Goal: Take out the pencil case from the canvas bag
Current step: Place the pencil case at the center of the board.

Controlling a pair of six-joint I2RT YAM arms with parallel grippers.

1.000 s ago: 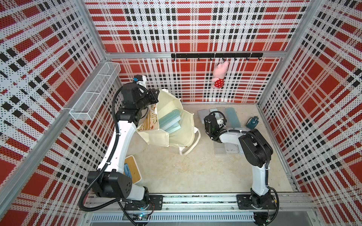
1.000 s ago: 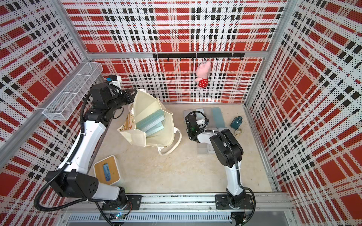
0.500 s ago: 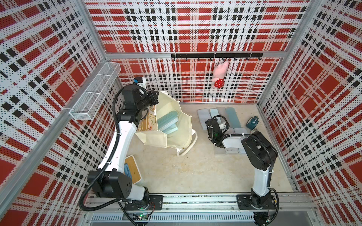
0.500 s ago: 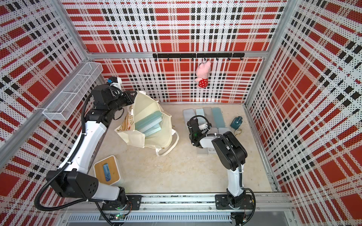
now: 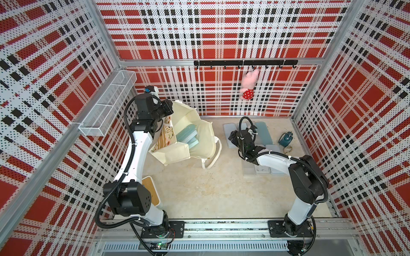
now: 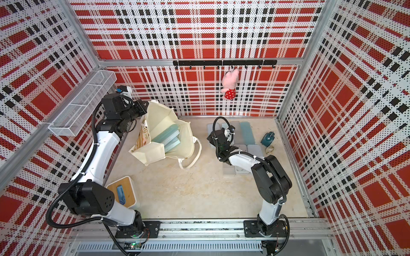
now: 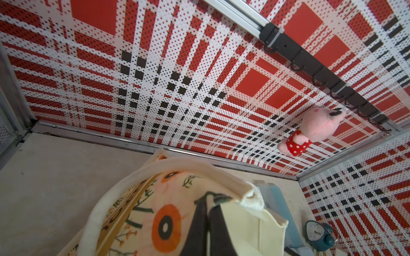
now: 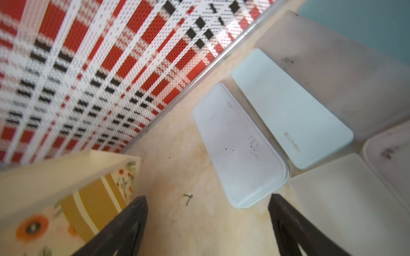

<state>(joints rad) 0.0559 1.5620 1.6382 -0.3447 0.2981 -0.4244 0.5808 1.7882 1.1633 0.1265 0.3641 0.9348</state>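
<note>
The cream canvas bag stands open at the back left, its flower-printed face turned toward my left arm. My left gripper is shut on the bag's rim and holds the mouth open. Teal pencil cases lie stacked inside. My right gripper is open and holds nothing. It hangs over bare floor between the bag and a pale pencil case.
Several more pencil cases lie in rows at the back right, one of them light blue. A teal clock stands near the right wall. A pink plush toy hangs from the hook rail. A wire basket is on the left wall, and a wooden-topped stand is at the front left.
My right gripper has opened and let go of a light blue pencil case, which now lies in the back row. The bag has shifted slightly to the left with my left gripper.
</note>
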